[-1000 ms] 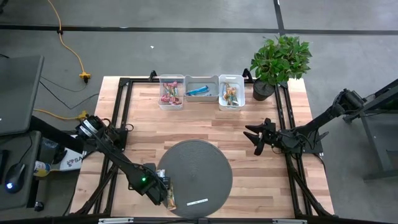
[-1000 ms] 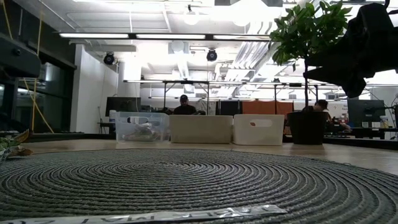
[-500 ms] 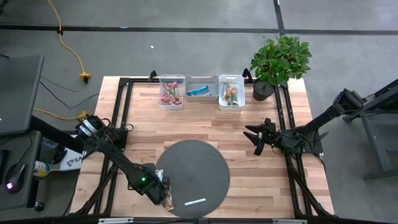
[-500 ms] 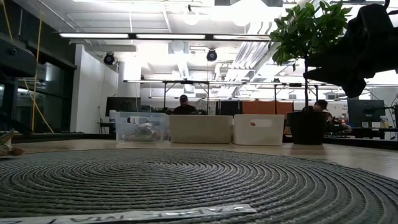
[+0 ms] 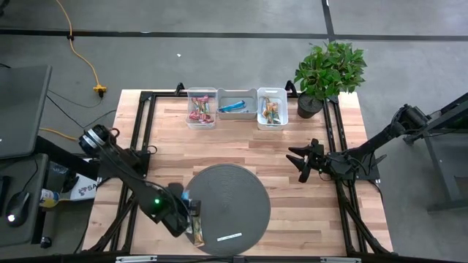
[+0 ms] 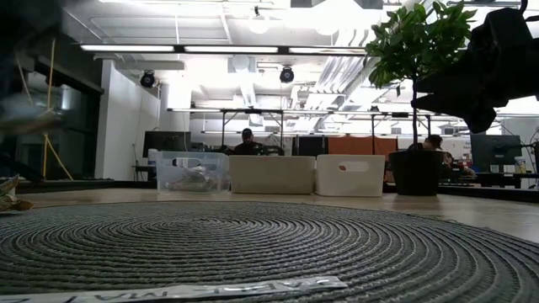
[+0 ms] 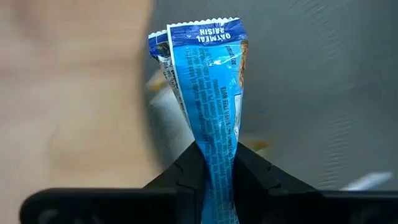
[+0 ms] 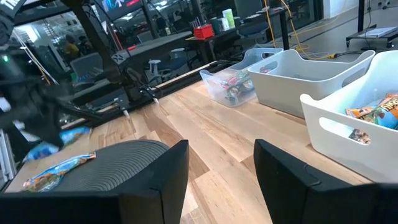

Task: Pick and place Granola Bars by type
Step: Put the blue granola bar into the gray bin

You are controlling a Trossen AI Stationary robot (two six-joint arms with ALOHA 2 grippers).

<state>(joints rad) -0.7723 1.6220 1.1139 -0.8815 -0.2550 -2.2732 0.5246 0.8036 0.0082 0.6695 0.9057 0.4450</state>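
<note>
My left gripper (image 5: 191,221) is over the near-left rim of the round grey mat (image 5: 234,197), shut on a blue granola bar (image 7: 208,81). That bar also shows as a blue blur (image 8: 53,144) in the right wrist view. A brown-orange bar (image 8: 59,171) lies flat on the mat's edge just below it. At the table's far edge stand three bins: red-pink bars in the clear one (image 5: 202,108), a blue bar in the middle one (image 5: 237,104), brown-orange-green bars in the right one (image 5: 272,108). My right gripper (image 5: 298,162) waits open at the table's right side. My left gripper pinches the blue bar near the middle of its wrapper (image 7: 217,155) between its two fingers (image 7: 186,171). The fingers point steeply down and the bar runs on beyond them, its crimped free end (image 7: 202,30) farthest off. The bar is lifted clear of the mat.
A thin white label strip (image 5: 229,237) lies on the mat's near part. A potted plant (image 5: 327,69) stands at the far right corner. Black frame rails (image 5: 142,139) run along the table's left and right sides. People sit in the room beyond the table (image 6: 248,143).
My left gripper has shut on the blue bar at the mat's near-left rim and risen with it, tipping steeper. The blue bar has come up off the mat; the brown-orange bar stays lying on the rim.
</note>
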